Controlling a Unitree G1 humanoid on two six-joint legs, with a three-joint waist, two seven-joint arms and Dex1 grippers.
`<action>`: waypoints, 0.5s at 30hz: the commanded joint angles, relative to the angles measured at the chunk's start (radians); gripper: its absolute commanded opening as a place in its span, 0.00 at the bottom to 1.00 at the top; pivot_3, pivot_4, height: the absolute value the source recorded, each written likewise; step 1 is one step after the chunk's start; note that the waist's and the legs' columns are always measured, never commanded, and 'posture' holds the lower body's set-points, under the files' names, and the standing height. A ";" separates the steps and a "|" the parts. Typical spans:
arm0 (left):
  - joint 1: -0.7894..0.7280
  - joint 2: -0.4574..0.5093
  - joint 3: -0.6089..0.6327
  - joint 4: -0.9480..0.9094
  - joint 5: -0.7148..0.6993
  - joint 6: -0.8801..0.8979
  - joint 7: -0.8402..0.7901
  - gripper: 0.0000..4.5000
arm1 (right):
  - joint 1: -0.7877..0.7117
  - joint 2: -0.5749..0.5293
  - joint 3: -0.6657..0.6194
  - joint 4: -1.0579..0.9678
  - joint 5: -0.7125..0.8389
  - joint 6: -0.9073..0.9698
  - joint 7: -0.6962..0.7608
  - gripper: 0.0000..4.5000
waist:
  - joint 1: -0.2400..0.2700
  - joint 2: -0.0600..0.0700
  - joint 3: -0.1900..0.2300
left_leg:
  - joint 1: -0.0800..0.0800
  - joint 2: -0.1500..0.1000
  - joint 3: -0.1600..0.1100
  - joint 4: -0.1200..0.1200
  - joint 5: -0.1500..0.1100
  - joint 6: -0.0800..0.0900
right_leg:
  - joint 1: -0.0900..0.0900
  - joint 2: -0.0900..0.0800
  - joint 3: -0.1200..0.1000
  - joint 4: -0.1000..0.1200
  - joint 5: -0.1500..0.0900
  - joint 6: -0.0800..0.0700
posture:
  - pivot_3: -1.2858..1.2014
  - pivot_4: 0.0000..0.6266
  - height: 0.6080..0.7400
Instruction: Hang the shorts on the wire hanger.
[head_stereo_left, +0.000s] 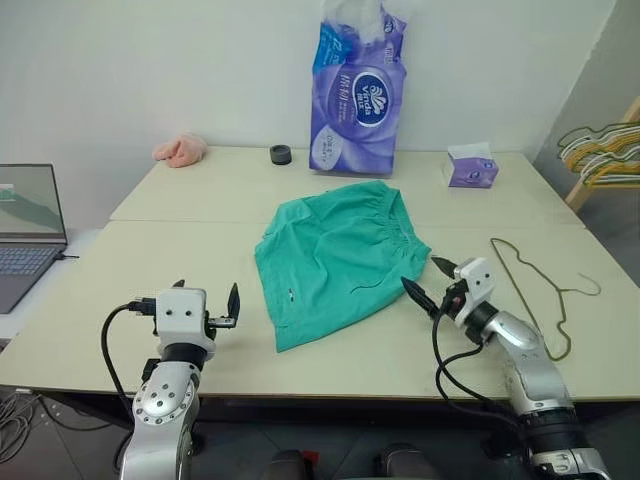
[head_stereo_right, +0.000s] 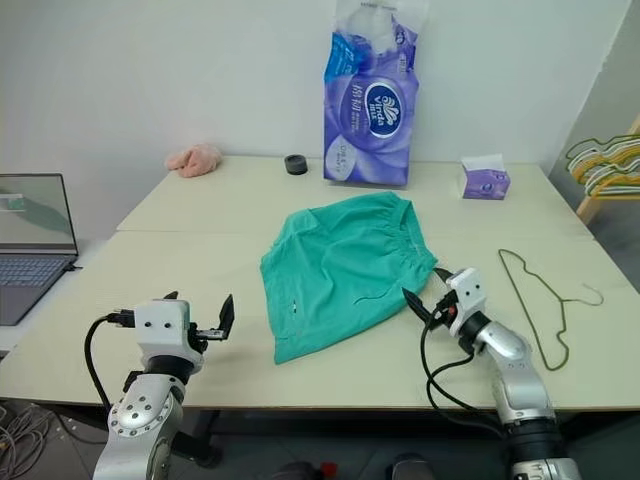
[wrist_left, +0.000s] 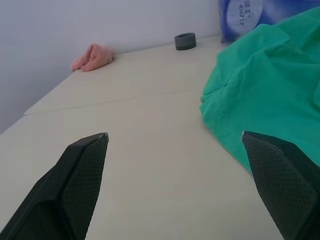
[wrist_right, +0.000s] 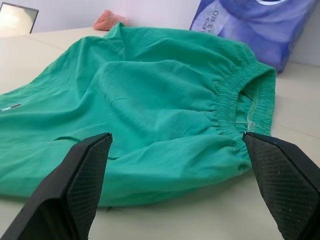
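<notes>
The teal-green shorts (head_stereo_left: 335, 255) lie flat in the middle of the table, their gathered waistband (wrist_right: 235, 100) toward the right. The thin olive wire hanger (head_stereo_left: 535, 290) lies flat on the table to the right of them. My right gripper (head_stereo_left: 428, 280) is open, low over the table just off the shorts' right edge, near the waistband, with its fingers (wrist_right: 80, 180) pointing at the cloth. Near the table's front left, my left gripper (head_stereo_left: 207, 297) is open and empty, a short way left of the shorts (wrist_left: 265, 90).
A purple tissue pack (head_stereo_left: 358, 90) and a small purple tissue box (head_stereo_left: 471, 166) stand at the back. A pink cloth lump (head_stereo_left: 180, 150) and a dark ring (head_stereo_left: 281, 154) lie at the back left. A laptop (head_stereo_left: 28, 225) sits left; bunched hangers (head_stereo_left: 600, 150) hang far right.
</notes>
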 joint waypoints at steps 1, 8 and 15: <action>-0.018 0.013 -0.021 -0.037 -0.010 -0.018 -0.031 1.00 | 0.004 -0.011 -0.008 -0.065 0.028 0.009 0.023 0.99 | -0.002 0.000 0.000 | 0.000 0.000 0.000 0.000 0.000 0.000 | 0.000 0.000 0.000 0.000 0.000 0.000 | 0.49 0.01 1.00; -0.030 0.049 -0.075 -0.035 -0.088 -0.021 -0.163 1.00 | 0.049 -0.063 -0.006 -0.131 0.056 0.049 0.093 0.99 | -0.011 0.000 0.000 | 0.000 0.000 0.001 0.000 0.000 0.000 | 0.000 0.002 0.001 0.000 0.000 0.000 | 0.47 0.02 1.00; -0.088 0.193 -0.207 -0.022 -0.112 0.067 -0.371 1.00 | 0.082 -0.262 0.057 -0.339 0.182 0.243 0.344 0.99 | -0.033 0.002 0.001 | 0.000 0.000 0.001 0.000 0.000 0.000 | 0.000 0.002 0.001 -0.001 -0.001 0.000 | 0.45 0.03 1.00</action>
